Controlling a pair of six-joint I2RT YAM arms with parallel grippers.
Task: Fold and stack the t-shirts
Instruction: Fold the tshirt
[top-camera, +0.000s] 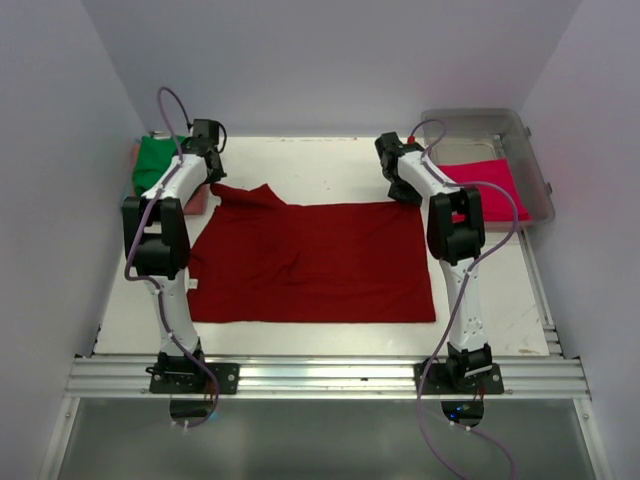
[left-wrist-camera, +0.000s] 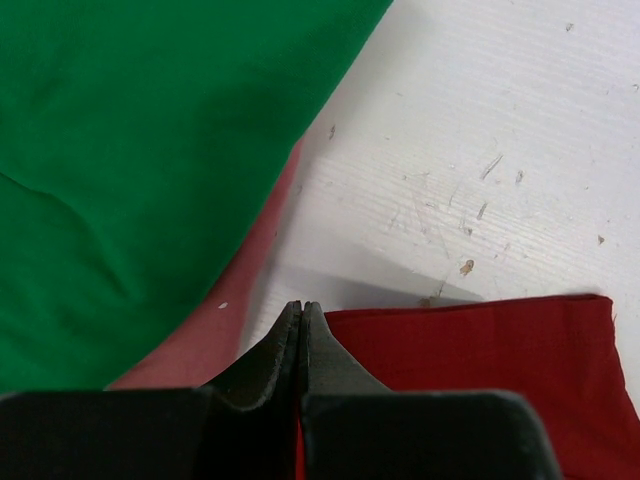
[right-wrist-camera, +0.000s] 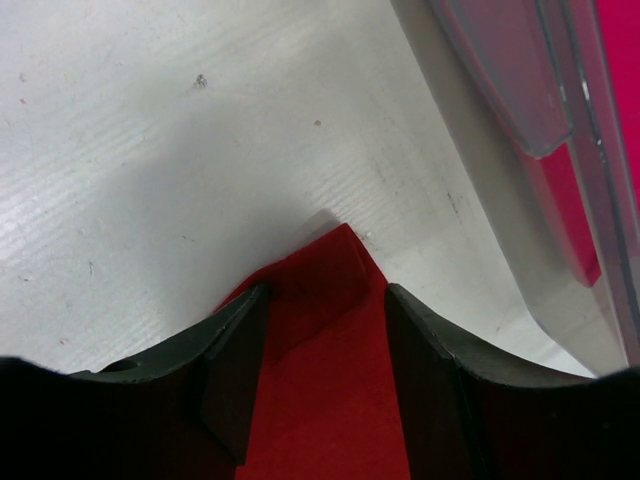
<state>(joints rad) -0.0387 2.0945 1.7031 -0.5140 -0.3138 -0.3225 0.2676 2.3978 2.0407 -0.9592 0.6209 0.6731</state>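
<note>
The large dark red t-shirt (top-camera: 310, 262) lies spread flat in the middle of the table. My left gripper (top-camera: 215, 186) is at its back left sleeve, and in the left wrist view (left-wrist-camera: 301, 306) its jaws are shut with a sliver of the dark red t-shirt (left-wrist-camera: 480, 370) between them. My right gripper (top-camera: 406, 195) is at the shirt's back right corner. In the right wrist view it (right-wrist-camera: 325, 300) is open, its jaws on either side of that folded-over corner (right-wrist-camera: 325, 390). A green t-shirt (top-camera: 155, 160) lies on a salmon pink t-shirt (top-camera: 196, 200) at the back left.
A clear plastic tub (top-camera: 530, 150) at the back right holds a bright pinkish-red t-shirt (top-camera: 490, 185); its wall (right-wrist-camera: 520, 80) is close to my right gripper. The green t-shirt (left-wrist-camera: 130, 170) and salmon pink t-shirt (left-wrist-camera: 205, 345) lie just left of my left gripper. White walls enclose the table.
</note>
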